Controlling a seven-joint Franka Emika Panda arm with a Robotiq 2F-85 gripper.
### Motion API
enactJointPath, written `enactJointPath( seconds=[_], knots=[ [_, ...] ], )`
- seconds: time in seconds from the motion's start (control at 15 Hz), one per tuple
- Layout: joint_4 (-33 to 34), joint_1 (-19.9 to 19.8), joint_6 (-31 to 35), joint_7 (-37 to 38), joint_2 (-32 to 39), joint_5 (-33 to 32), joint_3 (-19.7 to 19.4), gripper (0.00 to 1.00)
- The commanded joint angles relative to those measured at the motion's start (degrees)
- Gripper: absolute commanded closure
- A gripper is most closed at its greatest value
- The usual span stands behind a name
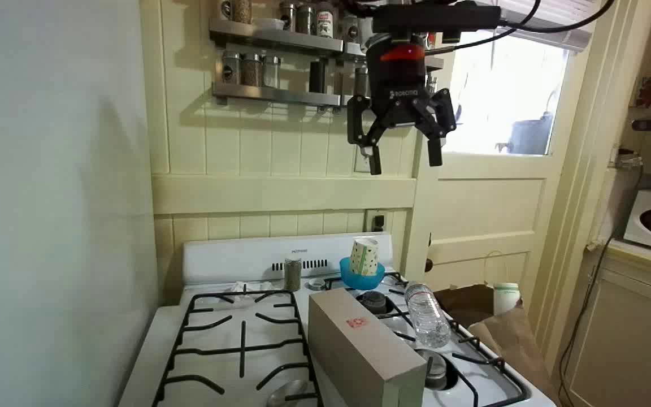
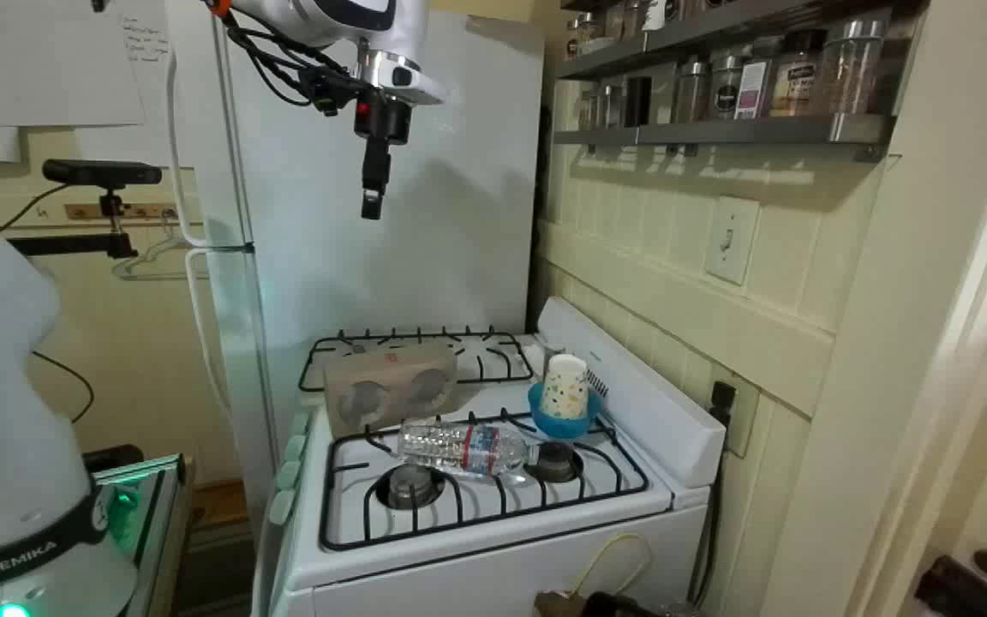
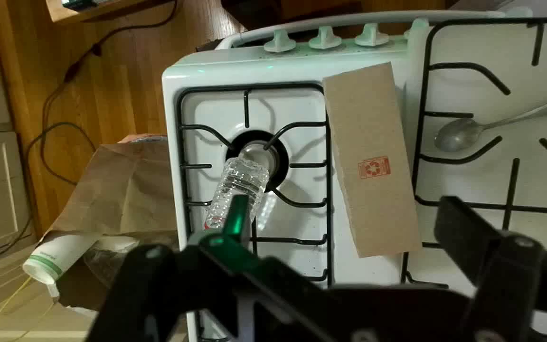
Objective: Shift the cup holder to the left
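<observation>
While I have the gripper (image 1: 405, 163) hanging well above the stove (image 3: 235, 71), its fingers (image 1: 435, 152) stand wide apart and point down. Cup holder (image 2: 391, 390): on the stove top, up on a long edge, in the strip between one grate (image 3: 306, 165) and a second grate (image 3: 454, 115), set slightly askew; whether it touches either, I can't tell. An exterior view gives me two round hollows (image 2: 430, 392) in its side, facing the first grate. From the wrist view I get its narrow upper face, a red recycling mark (image 3: 374, 167) on it, framed between the fingers but well below them. Clear plastic bottle (image 2: 442, 446), red-and-blue label, lies on its side over that first grate. Metal spoon (image 3: 461, 134) shows among the bars of the second. Toward the back panel (image 1: 229, 260): blue bowl (image 1: 359, 283) with a speckled paper cup (image 1: 364, 257) leaning in it; upright glass jar (image 1: 293, 276) near by. Beside the stove, a brown paper bag (image 3: 126, 190) holding a white cup (image 3: 62, 254) banded green. Spice jars (image 1: 251, 69) line the wall shelves (image 1: 274, 93).
</observation>
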Motion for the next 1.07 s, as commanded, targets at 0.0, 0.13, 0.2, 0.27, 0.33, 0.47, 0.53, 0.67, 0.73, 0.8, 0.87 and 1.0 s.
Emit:
enactJointPath(
  seconds=[0.0,0.13,0.2,0.27,0.33,0.47,0.53,0.67,0.73,0.8,0.87,1.0],
  knots=[
    [0.1,1.5,-0.1,0.3,0.2,-0.3,-1.3,0.00],
    [0.1,1.5,-0.1,0.3,0.2,-0.4,-1.3,0.00],
    [0.1,1.5,-0.1,0.3,0.2,-0.4,-1.3,0.00],
    [0.1,1.5,-0.1,0.3,0.2,-0.4,-1.3,0.00],
    [0.1,1.5,-0.1,0.3,0.2,-0.4,-1.3,0.00],
    [-3.2,1.9,5.1,-3.7,-2.1,3.4,-3.2,0.00],
    [-4.8,2.3,8.1,-6.0,-3.1,5.5,-4.4,0.00],
    [-9.6,2.7,13.6,-11.1,-5.2,9.5,-7.2,0.00],
    [-12.5,2.7,16.5,-14.1,-6.3,11.6,-8.7,0.00],
    [-14.9,2.9,19.3,-17.2,-7.2,13.5,-9.9,0.00],
    [-17.6,3.0,21.9,-20.4,-8.1,15.8,-11.5,0.00],
    [-22.0,3.3,27.0,-27.1,-8.4,20.7,-14.3,0.00]
  ],
)
